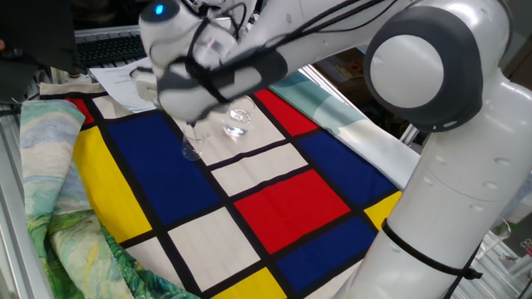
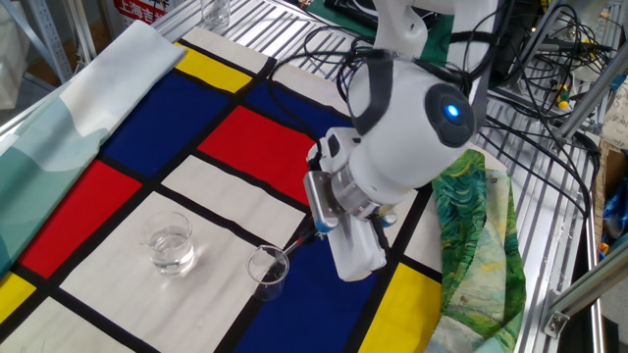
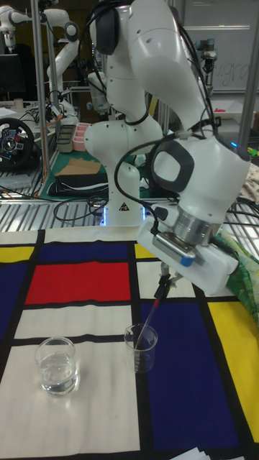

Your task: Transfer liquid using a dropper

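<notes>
My gripper (image 3: 166,279) is shut on the dropper (image 3: 152,309), holding it by its dark upper end. The clear tube slants down to the left, and its tip stands inside the smaller glass (image 3: 140,348). In the other fixed view the dropper (image 2: 299,243) runs from the gripper (image 2: 319,229) into the same glass (image 2: 267,270). To the left stands a wider glass (image 3: 57,365) with clear liquid (image 3: 57,376) in its bottom, also seen from the side (image 2: 169,245). In one fixed view the blurred hand hides the dropper above the small glass (image 1: 192,150); the wider glass (image 1: 238,123) stands beside it.
Both glasses stand on a cloth (image 2: 245,147) of red, blue, yellow and white squares. A green patterned cloth (image 2: 471,235) lies bunched at the table's right edge. Another glass (image 2: 214,12) stands on the far wire rack. Cables (image 2: 324,44) trail behind the arm.
</notes>
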Controlling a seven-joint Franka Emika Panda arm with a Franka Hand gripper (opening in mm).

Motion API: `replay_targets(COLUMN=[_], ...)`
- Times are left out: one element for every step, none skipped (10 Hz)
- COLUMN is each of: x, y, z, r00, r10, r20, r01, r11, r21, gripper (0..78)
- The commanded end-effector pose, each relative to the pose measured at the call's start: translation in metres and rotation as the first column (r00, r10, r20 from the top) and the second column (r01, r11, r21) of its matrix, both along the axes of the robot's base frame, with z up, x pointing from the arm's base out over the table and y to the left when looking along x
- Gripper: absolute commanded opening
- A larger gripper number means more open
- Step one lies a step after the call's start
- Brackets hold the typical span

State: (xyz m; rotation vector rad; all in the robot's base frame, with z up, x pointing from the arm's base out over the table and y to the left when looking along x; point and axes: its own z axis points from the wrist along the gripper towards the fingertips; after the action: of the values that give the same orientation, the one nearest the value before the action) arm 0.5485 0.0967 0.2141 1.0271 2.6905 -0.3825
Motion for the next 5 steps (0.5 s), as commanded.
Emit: replay_targets(x=[0.0039, 0.0047, 0.0060, 0.0069, 0.0084], y=[-0.0046, -0.0049, -0.0053, -0.0056, -0.0065], z=[0.0225, 0.0238, 0.0251, 0.0265, 0.0279], r00=[0.997, 0.996, 0.994, 0.994, 0.993], r10=[-0.002, -0.003, -0.007, -0.008, -0.009], r20=[-0.074, -0.085, -0.106, -0.113, -0.120], r01=[0.007, 0.010, 0.018, 0.020, 0.021], r11=[0.998, 0.997, 0.995, 0.995, 0.994], r21=[0.062, 0.083, 0.095, 0.099, 0.105], gripper=[1.1, 1.1, 1.1, 1.1, 1.1])
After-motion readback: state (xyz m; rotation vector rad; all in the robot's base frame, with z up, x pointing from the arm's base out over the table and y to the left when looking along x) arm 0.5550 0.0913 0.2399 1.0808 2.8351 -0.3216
